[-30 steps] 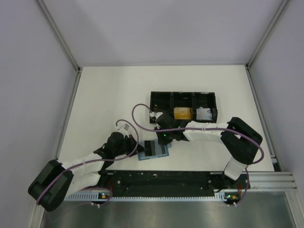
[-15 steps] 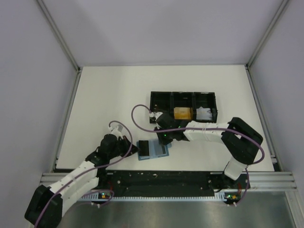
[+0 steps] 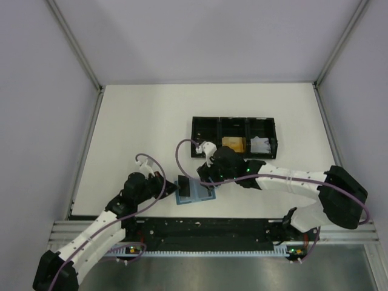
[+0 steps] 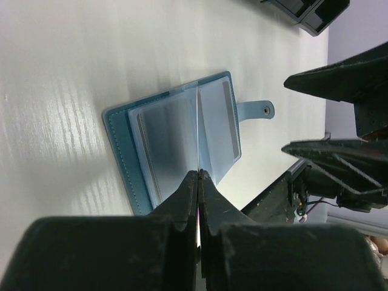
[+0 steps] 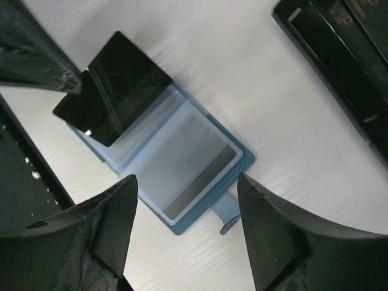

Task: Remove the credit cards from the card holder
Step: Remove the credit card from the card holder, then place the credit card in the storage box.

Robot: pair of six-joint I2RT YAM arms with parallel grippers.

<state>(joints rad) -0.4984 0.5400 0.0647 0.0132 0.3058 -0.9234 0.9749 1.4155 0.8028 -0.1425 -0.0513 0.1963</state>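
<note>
While our left claw (image 4: 198,174) pinches tight on the black card (image 5: 112,85) standing up from the open card holder (image 5: 188,160) on the desk (image 5: 230,73), the right claw (image 5: 185,182) hovers wide and empty above; next, we reckon, pull that card clear.

The right tool (image 5: 187,182) is hanging with fingers spread directly over the open card holder (image 3: 195,193), taking up the way down onto its leaves. The left tool (image 4: 198,176) is blocking the holder's left side. Its fingers are pinching the black card (image 5: 112,88), which is standing tilted over the left leaf. The right arm is stretching across above the worktop (image 3: 139,127) to the holder's right. The black tray (image 3: 200,127) is walling off the far side, near the holder but apart from it. The rail (image 3: 206,225) is running along the near edge. Bare worktop is lying open left of the tray and beyond it, up to the side walls (image 3: 36,121).
</note>
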